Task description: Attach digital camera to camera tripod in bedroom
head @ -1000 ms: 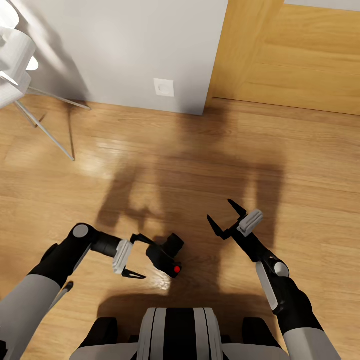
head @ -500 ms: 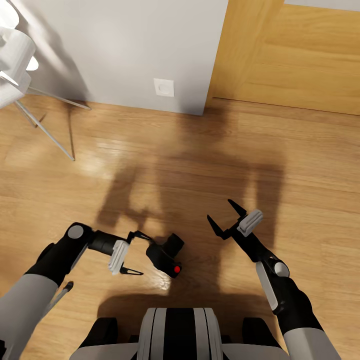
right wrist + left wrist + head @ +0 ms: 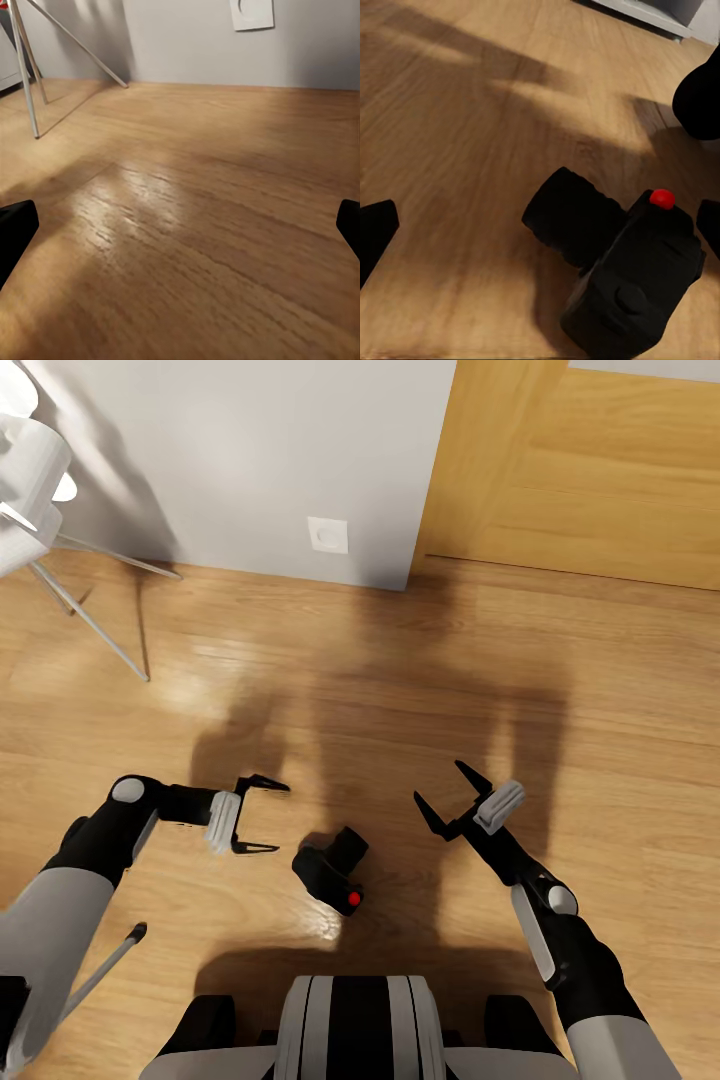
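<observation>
Head view: the digital camera (image 3: 333, 867) lies ungrasped on the floor (image 3: 400, 690), just beside the wide-open left gripper (image 3: 262, 817); the right gripper (image 3: 445, 796) hangs open too. Pickup and mounting remain.

No text, label, brand, number or sign can be read in any of the views. The digital camera (image 3: 333, 865) is shown as plain matte black, and no lettering can be made out on its body or lens barrel in the left wrist view (image 3: 619, 270); its red button (image 3: 662, 199) is unmarked. The white wall plate (image 3: 327, 535) is seen blank in the head view and in the right wrist view (image 3: 252, 13). No markings are carried by the wooden door (image 3: 590, 470), the wood floor (image 3: 300, 690) or the grey wall (image 3: 250, 450).
</observation>
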